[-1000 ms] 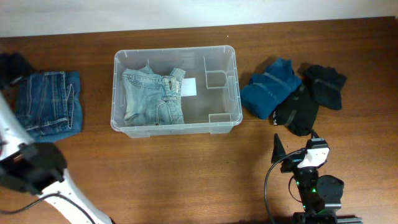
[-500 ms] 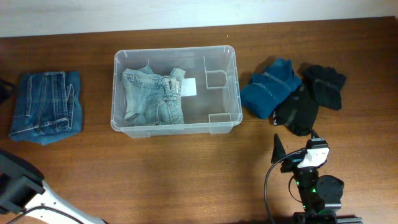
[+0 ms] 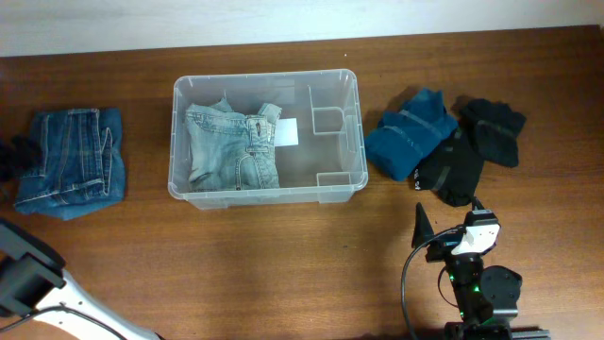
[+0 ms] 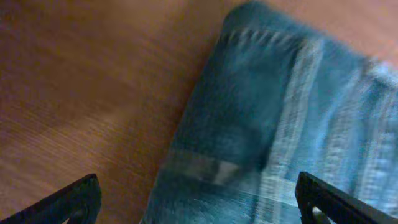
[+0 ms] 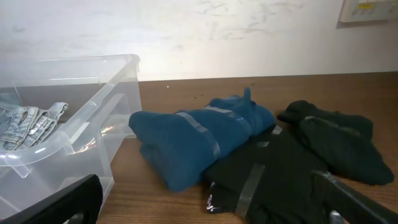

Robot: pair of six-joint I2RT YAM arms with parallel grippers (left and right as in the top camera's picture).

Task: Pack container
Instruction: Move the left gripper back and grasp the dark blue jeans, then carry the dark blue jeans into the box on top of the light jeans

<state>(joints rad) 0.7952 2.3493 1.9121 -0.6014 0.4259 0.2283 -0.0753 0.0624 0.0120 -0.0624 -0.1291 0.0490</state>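
Observation:
The clear plastic container point(image 3: 351, 142) stands mid-table and holds folded light-blue jeans point(image 3: 231, 146) in its left half; a white label shows on its base. Folded dark-blue jeans point(image 3: 74, 159) lie on the table at the far left. My left gripper point(image 3: 11, 156) is at their left edge, open and empty; in the left wrist view its fingers point(image 4: 199, 205) straddle the dark-blue jeans point(image 4: 280, 124) close below. My right gripper point(image 3: 448, 222) is open and empty near the front right, facing the blue and black garments.
A folded blue garment point(image 3: 411, 132) and two black garments point(image 3: 453, 168) point(image 3: 493, 127) lie right of the container. They also show in the right wrist view: the blue garment point(image 5: 199, 134) and a black garment point(image 5: 292, 168). The table is brown wood; a pale wall runs behind.
My left gripper has come down to the left edge of the dark-blue jeans. The right arm has not moved.

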